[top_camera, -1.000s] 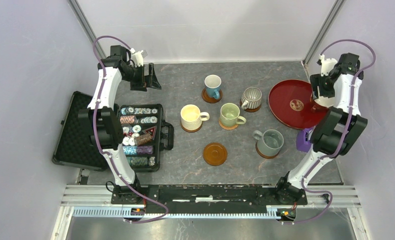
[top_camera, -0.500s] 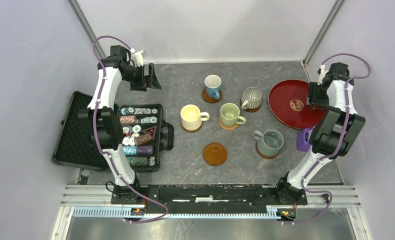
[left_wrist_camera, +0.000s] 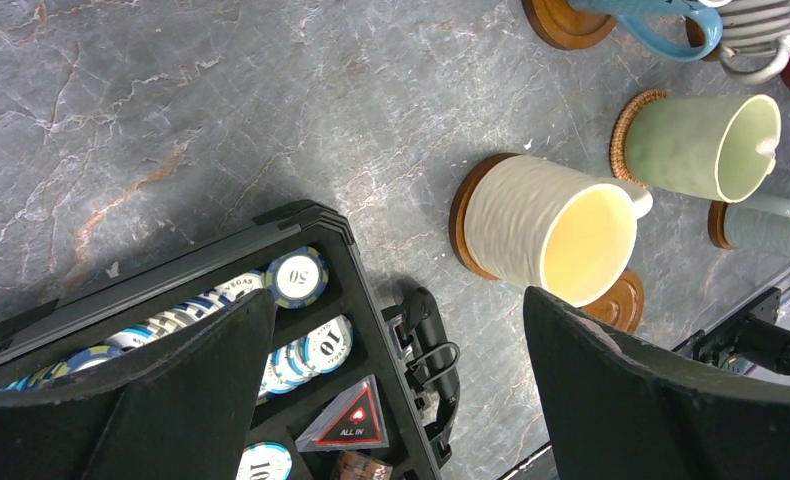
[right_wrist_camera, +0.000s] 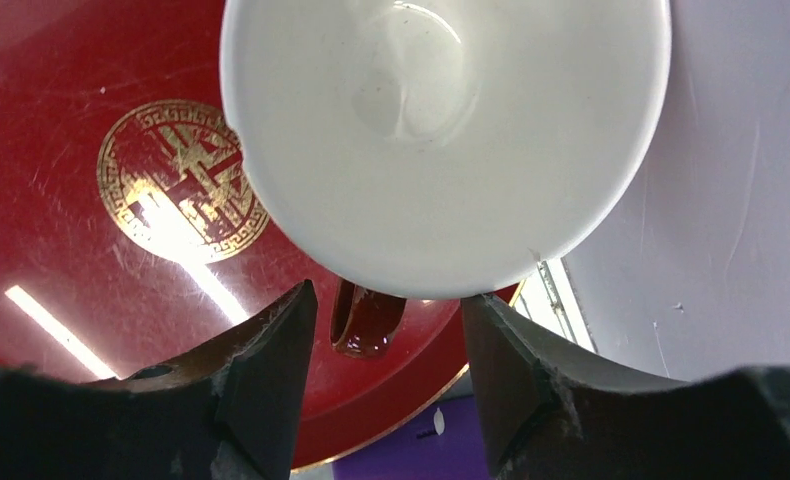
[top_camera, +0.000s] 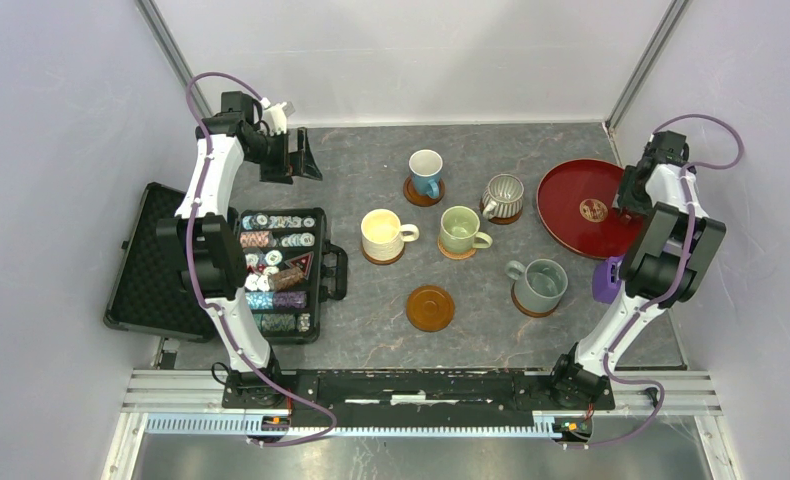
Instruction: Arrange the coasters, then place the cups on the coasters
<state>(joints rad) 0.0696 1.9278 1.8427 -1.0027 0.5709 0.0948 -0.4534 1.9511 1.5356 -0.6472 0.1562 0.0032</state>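
The left arm stands folded high at the far left. Its left gripper (top_camera: 293, 165) hangs released, jaws wide, over the table just beyond the far edge of the chip case (top_camera: 146, 265). The right arm bends over the right edge of the tray (top_camera: 571, 215). The right gripper (right_wrist_camera: 386, 300) points down, unclenched, its fingers either side of the handle (right_wrist_camera: 366, 322) of the white cup (right_wrist_camera: 441, 130), with gaps showing.

There are six cups. The white cup stands on the tray. The blue cup (top_camera: 426, 168), ribbed cup (top_camera: 504, 193), cream cup (top_camera: 381, 232), green cup (top_camera: 459, 228) and grey cup (top_camera: 543, 282) each sit on a coaster on the surface (top_camera: 371, 160). That makes six coasters, counting one bare coaster (top_camera: 430, 307).
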